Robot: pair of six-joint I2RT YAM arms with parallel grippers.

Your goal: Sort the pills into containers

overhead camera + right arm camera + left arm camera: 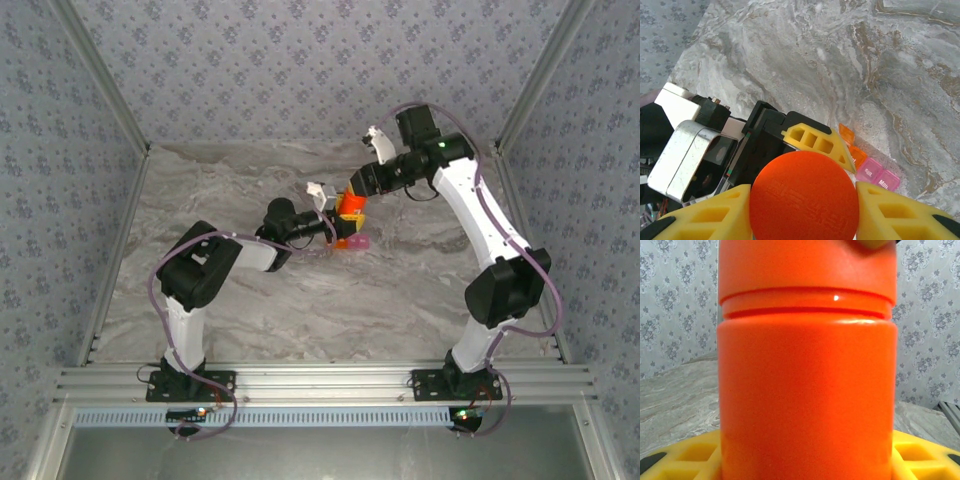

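Bottle (805, 390): left fingers (690, 457) clench it; hold it straight up.
Lid (804, 200): right fingers (900, 215) squeeze it; twist slowly.
Pill box (875, 172): sits close; don't bump.

Your left claw (335, 228), arm stretched low, grips the orange bottle (350, 208). Your right claw (804, 200) points down from above, fingers pressed to both sides of its cap.

Top external sits high behind the arm bases, looking down over the whole table (250, 300), far off. Left wrist looks level, right up against the orange bottle (805, 390) side. Right wrist looks slantwise down on its cap, close. All 3 share the bottle; top and right wrist share the pill box (867, 167).
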